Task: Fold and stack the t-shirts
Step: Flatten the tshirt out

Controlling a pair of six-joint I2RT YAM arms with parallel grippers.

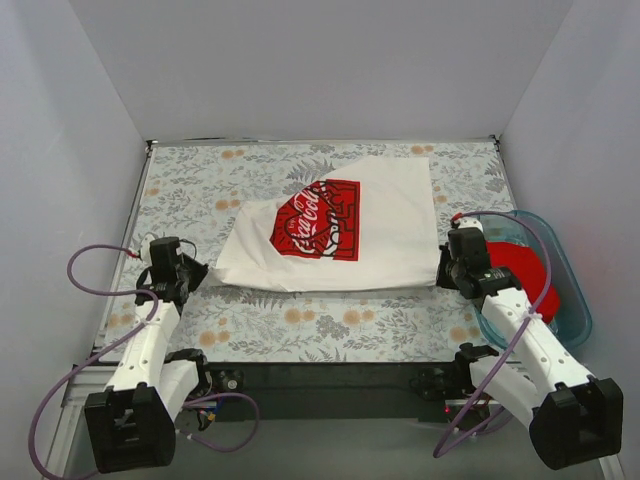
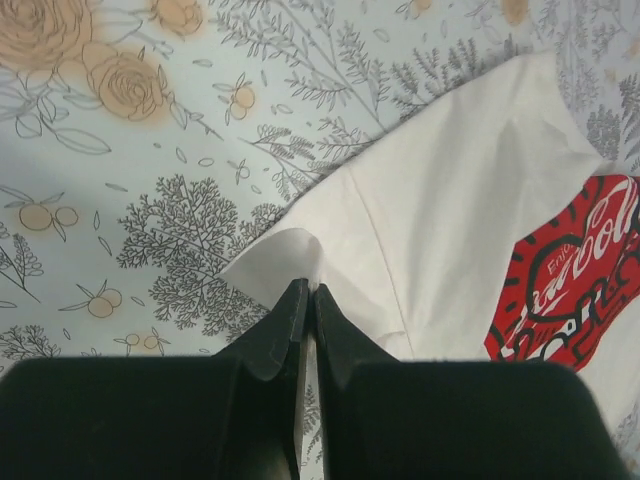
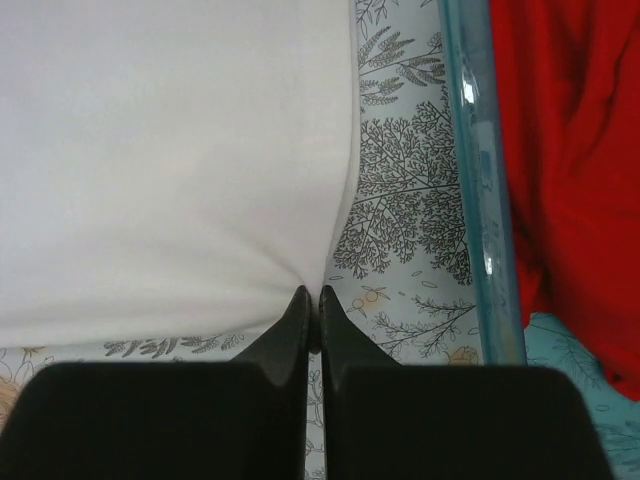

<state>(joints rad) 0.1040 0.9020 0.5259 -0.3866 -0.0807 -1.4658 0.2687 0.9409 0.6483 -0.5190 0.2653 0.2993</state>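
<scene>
The right jaws are pressed together with no gap showing, and the left jaws are open just a crack. The left jaws nip the near-left corner of the white t-shirt, where a small flap of cloth stands up just past the tips. The right jaws pinch its near-right corner, and the fabric there puckers in toward them.

Seen from above, the shirt lies spread on the floral counter with its red print facing up. The left jaws are at its 8 o'clock and the right jaws at its 4 o'clock. Just at 3 o'clock of the right jaws stands the blue plastic tub, with the red t-shirt lying rumpled inside, not yet folded.

The step in hand looks like a first fold, carrying the near edge toward 12 o'clock. To do it well, both arms should rise together at an even pace, with the edge taut between them so it lands straight. They need lift only enough to clear the cloth beneath. The right arm should steer wide of the tub's rim. Both pinches take little cloth, so a quick pull could slip a corner.
</scene>
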